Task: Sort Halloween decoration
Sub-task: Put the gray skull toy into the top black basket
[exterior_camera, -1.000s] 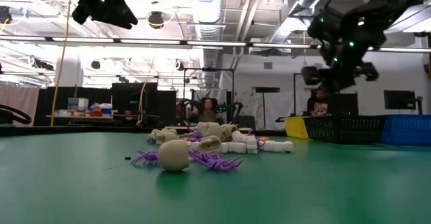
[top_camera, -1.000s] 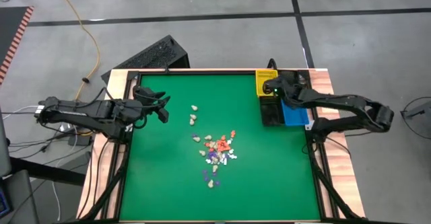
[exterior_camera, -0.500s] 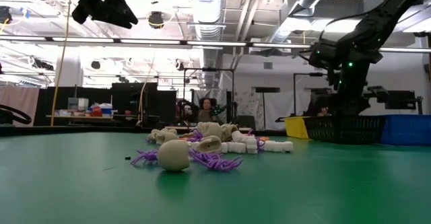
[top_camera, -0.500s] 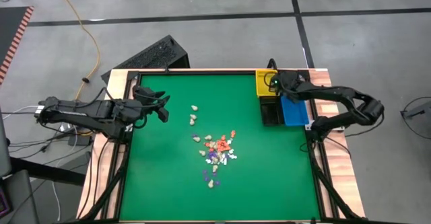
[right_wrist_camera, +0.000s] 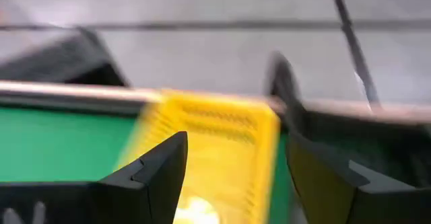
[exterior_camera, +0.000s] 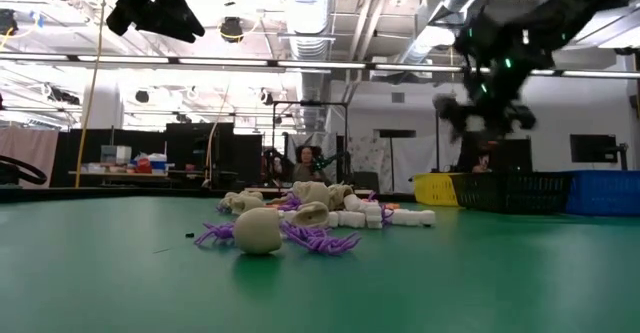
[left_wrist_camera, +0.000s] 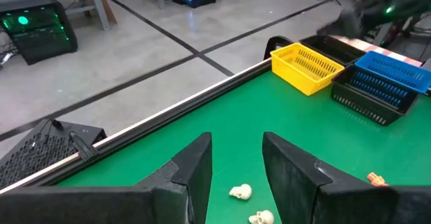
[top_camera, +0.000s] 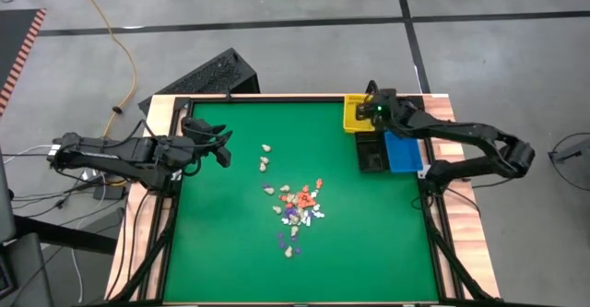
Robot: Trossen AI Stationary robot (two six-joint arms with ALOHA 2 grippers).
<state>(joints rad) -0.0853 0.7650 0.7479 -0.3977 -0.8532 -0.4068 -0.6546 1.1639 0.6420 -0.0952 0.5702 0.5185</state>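
Green felt table (top_camera: 221,233), and I see my Halloween decoration (top_camera: 297,206) heaped near its middle: cream-white, orange-red and purple trinkets in a loose cluster, a few purple and cream ones strung out toward the near edge, three cream pieces (top_camera: 265,155) lying apart on the far-left side of the heap. Low view puts a cream skull-like lump (exterior_camera: 257,229) on purple spidery legs in front of the pile.

Right gripper (top_camera: 368,112) hangs over the yellow bin (top_camera: 354,117) at the table's far right corner. Its wrist view shows both dark fingers (right_wrist_camera: 151,173) spread wide with the yellow mesh between them and nothing gripped; a pale blob low in that bin might be a trinket, too smeared to say. Black bin (top_camera: 371,152) sits just beside the yellow one, blue bin (top_camera: 402,152) right against the black one.

Left gripper (top_camera: 221,147) hovers high over the table's left side, well apart from the heap. Its fingers (left_wrist_camera: 195,173) stand parted with a gap, holding nothing, two cream skulls (left_wrist_camera: 250,205) on the felt beyond them. Big black perforated box lies off the table's far-left corner on the concrete floor.
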